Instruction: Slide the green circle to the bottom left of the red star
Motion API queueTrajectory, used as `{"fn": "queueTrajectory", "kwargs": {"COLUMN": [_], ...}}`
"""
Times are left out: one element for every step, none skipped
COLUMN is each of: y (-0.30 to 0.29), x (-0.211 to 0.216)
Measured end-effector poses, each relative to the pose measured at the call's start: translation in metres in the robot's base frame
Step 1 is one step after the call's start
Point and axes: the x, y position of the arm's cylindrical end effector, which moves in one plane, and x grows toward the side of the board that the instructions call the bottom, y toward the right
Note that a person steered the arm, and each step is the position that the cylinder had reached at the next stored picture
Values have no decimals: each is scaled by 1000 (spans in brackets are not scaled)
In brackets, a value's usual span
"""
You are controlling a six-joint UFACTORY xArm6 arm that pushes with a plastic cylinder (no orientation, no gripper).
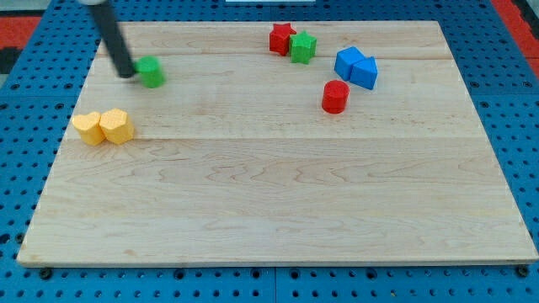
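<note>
Wooden board [278,219] on a blue pegboard surface [17,168]; the near half of the board carries no blocks.

Landmark: red star [281,39], near the view's top edge, a little right of centre.

Nearest blocks: two yellow blocks [103,127], touching side by side, far to the view's left of the red star and well below it. Exact shapes hard to make out.

Next back: red cylinder [335,97], below and to the right of the red star, standing apart.

Two blue blocks [356,67], touching each other, right of the red star and just above the red cylinder.

Green circle [152,72], well to the left of the red star and slightly below it. My tip [127,74] sits against its left side, the dark rod leaning up to the view's top left.

A second green block [302,47] touches the red star's lower right.

No claw on this arm: only the rod, holding nothing.
</note>
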Motion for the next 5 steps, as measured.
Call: {"fn": "queueTrajectory", "kwargs": {"y": [59, 72, 127, 141, 111], "x": [19, 15, -23, -46, -45]}}
